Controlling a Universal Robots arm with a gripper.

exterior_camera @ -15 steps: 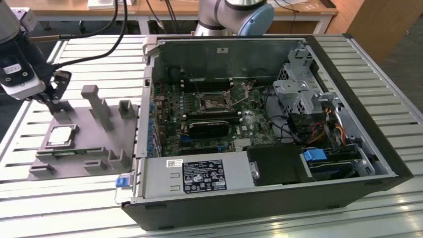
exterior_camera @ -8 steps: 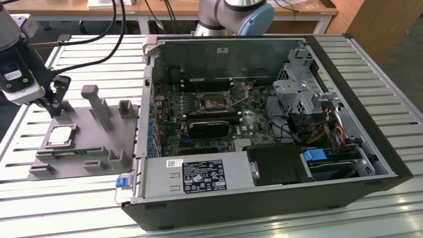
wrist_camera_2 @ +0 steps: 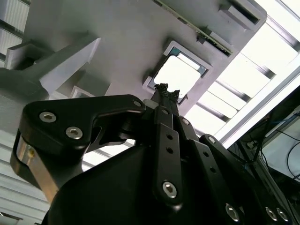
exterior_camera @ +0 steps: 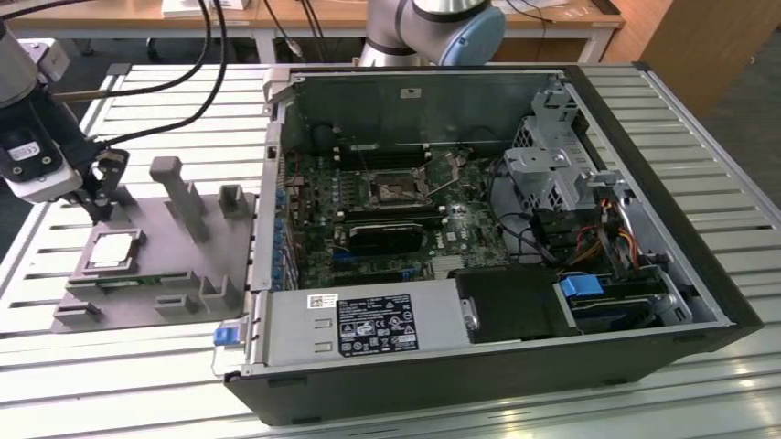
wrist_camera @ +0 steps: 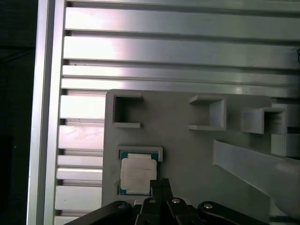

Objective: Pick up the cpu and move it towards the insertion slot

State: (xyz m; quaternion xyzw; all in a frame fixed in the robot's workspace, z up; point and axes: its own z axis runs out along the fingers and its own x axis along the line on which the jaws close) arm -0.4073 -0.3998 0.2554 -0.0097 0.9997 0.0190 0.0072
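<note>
Your cpu (exterior_camera: 110, 249) lies flat, pale top up, in a framed square pocket of the grey tray (exterior_camera: 159, 245). In a long slot just beside that pocket lies a thin green-edged board (exterior_camera: 123, 282).

Your gripper (exterior_camera: 101, 213) hangs over the tray at the cpu's far edge. In both wrist views the fingertips (wrist_camera: 159, 183) are pressed together with nothing between them. They overlap the rim of the chip there, but you cannot tell whether they touch it.

The open computer case (exterior_camera: 427, 393) stands to the exterior view's right of the tray, its side wall just beside the tray's edge. Inside it is the motherboard (exterior_camera: 470, 229). The insertion slot (exterior_camera: 393, 187) sits near the board's middle, with a shiny frame and a dark centre, well apart from the cpu. A black heatsink (exterior_camera: 388, 240) lies just on the near side of the slot. A grey power supply (exterior_camera: 366, 325) fills the near corner of the case, and a metal drive cage (exterior_camera: 555, 165) with loose wires takes up the side on the exterior view's right.

Between the chip and the slot stand two upright tray posts (exterior_camera: 183, 197) and the case's side wall. Black cables (exterior_camera: 201, 82) loop down towards the arm's wrist.

Everything rests on a table (exterior_camera: 732, 229) of pale slatted aluminium profiles. Beyond it you see the arm's base (exterior_camera: 440, 27) and wooden desks (exterior_camera: 366, 14).
</note>
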